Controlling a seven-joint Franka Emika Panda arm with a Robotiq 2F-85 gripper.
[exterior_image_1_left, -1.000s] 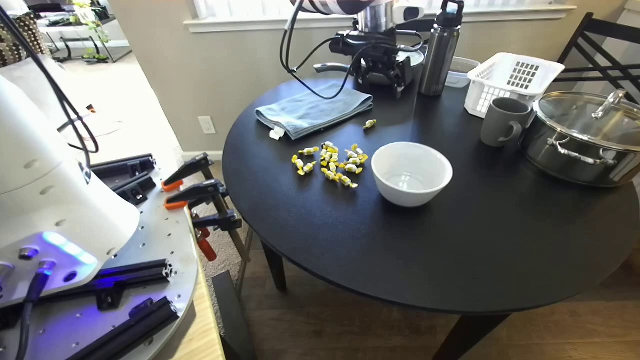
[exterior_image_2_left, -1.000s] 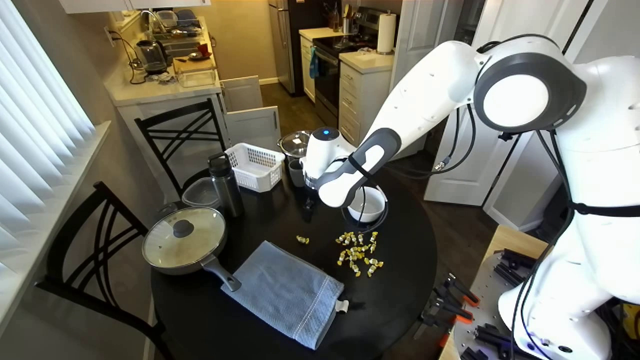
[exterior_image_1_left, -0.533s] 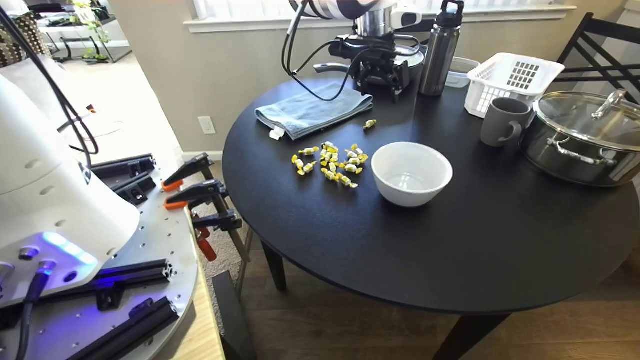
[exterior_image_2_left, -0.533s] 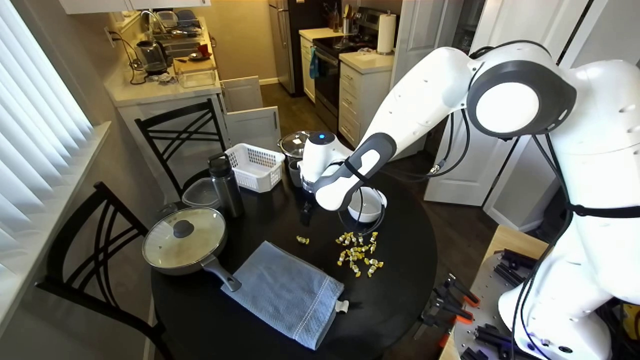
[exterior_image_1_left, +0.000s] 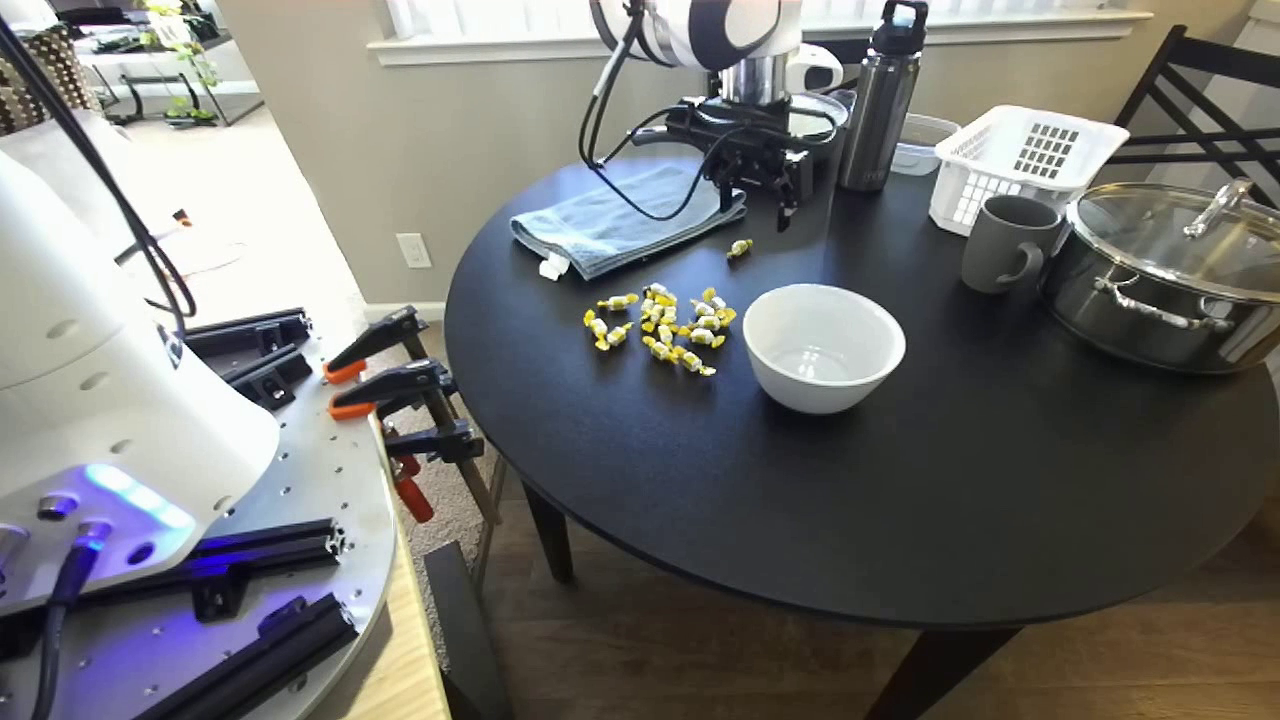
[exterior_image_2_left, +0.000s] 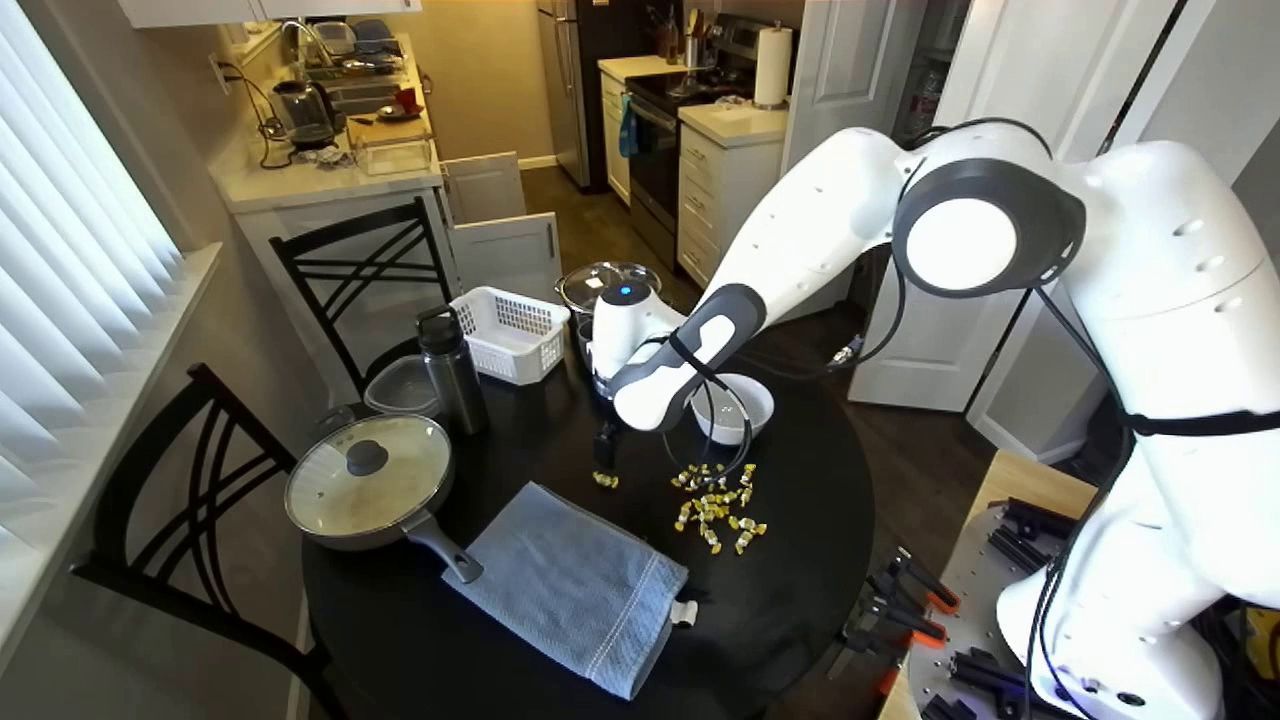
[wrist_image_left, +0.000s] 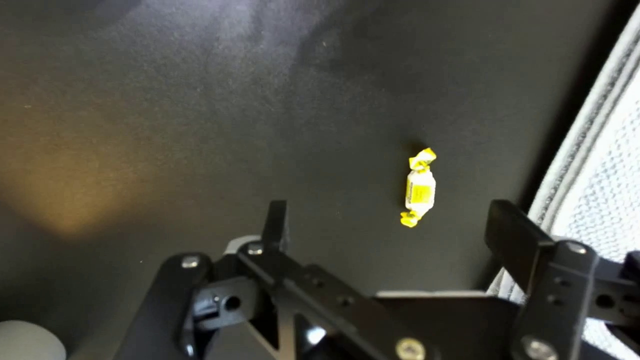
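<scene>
Candy (wrist_image_left: 420, 192): a single piece in a yellow-and-white twist wrapper, lying on the black tabletop (exterior_image_1_left: 950, 500), apart from the other sweets (exterior_image_1_left: 658, 313) and near the edge of a blue-gray towel (exterior_image_2_left: 575, 590).
Jaws: parted wide above the tabletop. In the wrist view the candy shows in the gap between them, nearer the jaw on the picture's right, touched by neither.
Gripper (wrist_image_left: 389, 220): black, pointing down at the end of a white robot arm (exterior_image_2_left: 820, 210); in both exterior views it hangs near the candy.
Sweets: a close cluster of more pieces in the same wrapping.
Bowl (exterior_image_1_left: 820, 395): white, round, standing upright just beside the cluster.
Towel: folded and laid flat, a small white tag (exterior_image_2_left: 684, 612) sticking out at one end.
Lidded frying pan (exterior_image_2_left: 370, 500): its handle reaches over a corner of the towel.
Bottle (exterior_image_1_left: 880, 120): tall, metal, black-capped, upright near the pan, with a clear plastic container (exterior_image_2_left: 402, 387) beside it.
Basket (exterior_image_2_left: 495, 362): white plastic with slotted sides, near the bottle.
Mug (exterior_image_1_left: 1005, 245): gray, upright, just beside a shiny steel pot (exterior_image_1_left: 1140, 320) with a glass lid on.
Robot base (exterior_image_1_left: 110, 450): white, with a glowing blue strip, on a silver plate (exterior_image_1_left: 310, 470).
</scene>
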